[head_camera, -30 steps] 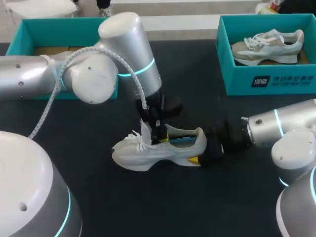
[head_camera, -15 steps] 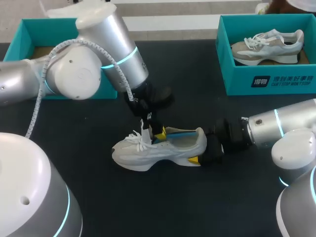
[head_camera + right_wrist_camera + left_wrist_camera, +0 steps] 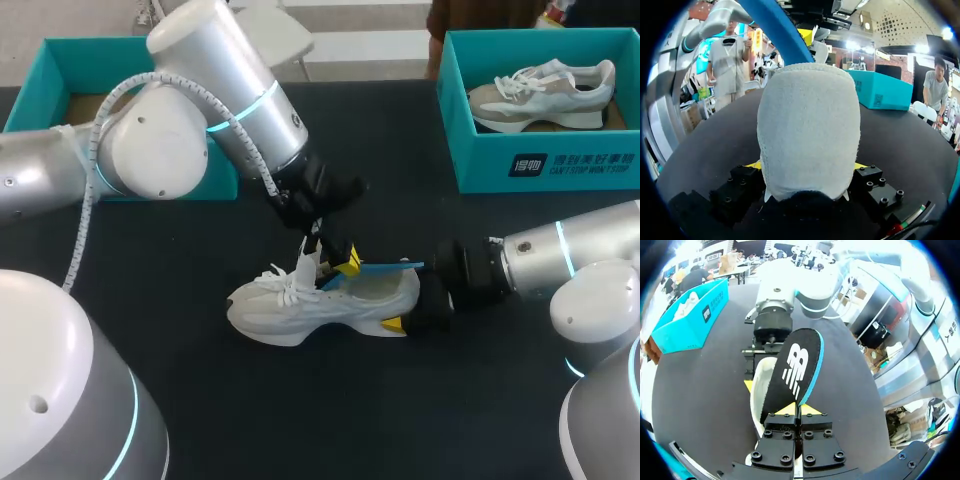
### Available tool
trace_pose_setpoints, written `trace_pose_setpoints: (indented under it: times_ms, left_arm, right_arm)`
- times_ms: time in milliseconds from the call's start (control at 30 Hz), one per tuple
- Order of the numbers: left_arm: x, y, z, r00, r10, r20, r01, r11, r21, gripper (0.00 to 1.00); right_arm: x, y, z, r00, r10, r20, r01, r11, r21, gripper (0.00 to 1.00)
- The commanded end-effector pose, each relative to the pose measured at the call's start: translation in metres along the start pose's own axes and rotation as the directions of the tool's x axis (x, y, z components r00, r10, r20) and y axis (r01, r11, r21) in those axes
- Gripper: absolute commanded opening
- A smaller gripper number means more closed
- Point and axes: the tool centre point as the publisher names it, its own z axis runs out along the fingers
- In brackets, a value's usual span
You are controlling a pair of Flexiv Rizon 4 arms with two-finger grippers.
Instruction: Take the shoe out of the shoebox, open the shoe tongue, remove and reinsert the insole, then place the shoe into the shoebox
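A white shoe lies on its sole mid-table, toe toward my left arm's side. My left gripper hangs just above the shoe's opening, shut on the side edge of the insole. The insole is black on top with a blue edge and slants up out of the shoe toward the heel. In the left wrist view the insole runs ahead from the closed yellow tips of the left gripper, with the shoe under it. My right gripper clasps the shoe's heel from both sides.
An open teal shoebox stands at the back left, behind my left arm. A second teal box at the back right holds another pale shoe. Dark tabletop lies in front of the shoe.
My left gripper has risen out of the shoe's opening and tilted, drawing the insole up so it now sticks out over the heel. The right arm and shoe have stayed put.
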Motion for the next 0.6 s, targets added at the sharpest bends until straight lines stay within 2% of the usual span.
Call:
trace_pose_setpoints:
  times_ms: [33,67,133,300,333,367,400,500,600]
  left_arm:
    - [0.0,-0.012,0.002,1.0,0.008,0.001,-0.008,1.0,0.002,0.0]
    - [0.0,-0.012,0.002,1.0,0.01,0.002,-0.01,1.0,-0.001,0.0]
    - [0.001,-0.011,0.004,1.0,0.018,0.009,-0.018,1.0,-0.018,0.27]
    - [0.006,-0.008,0.003,0.998,0.049,0.031,-0.048,0.999,-0.025,0.45]
    - [0.008,-0.007,0.002,0.997,0.062,0.035,-0.062,0.998,-0.021,0.52]
    - [0.01,-0.007,0.002,0.996,0.074,0.048,-0.073,0.997,-0.023,0.69]
    - [0.012,-0.007,0.002,0.993,0.098,0.06,-0.097,0.995,-0.026,0.76]
    - [0.014,-0.007,0.004,0.984,0.148,0.098,-0.143,0.988,-0.053,0.89]
    - [0.014,-0.009,0.008,0.973,0.184,0.138,-0.175,0.982,-0.074,0.9]
  right_arm:
    - [-0.002,-0.009,0.005,1.0,0.0,0.003,0.0,1.0,0.004,0.0]
    - [-0.002,-0.009,0.005,1.0,0.0,0.003,0.0,1.0,0.004,0.0]
    - [-0.002,-0.009,0.005,1.0,0.0,0.003,0.0,1.0,0.004,0.0]
    - [-0.002,-0.009,0.005,1.0,0.0,0.003,0.0,1.0,0.004,0.0]
    - [-0.002,-0.009,0.005,1.0,0.0,0.003,0.0,1.0,0.004,0.0]
    - [-0.002,-0.009,0.005,1.0,0.0,0.003,0.0,1.0,0.004,0.0]
    - [-0.002,-0.009,0.005,1.0,0.0,0.003,0.0,1.0,0.004,0.0]
    - [-0.002,-0.009,0.005,1.0,0.0,0.003,0.0,1.0,0.004,0.0]
    - [-0.002,-0.009,0.005,1.0,0.0,0.003,0.0,1.0,0.004,0.0]
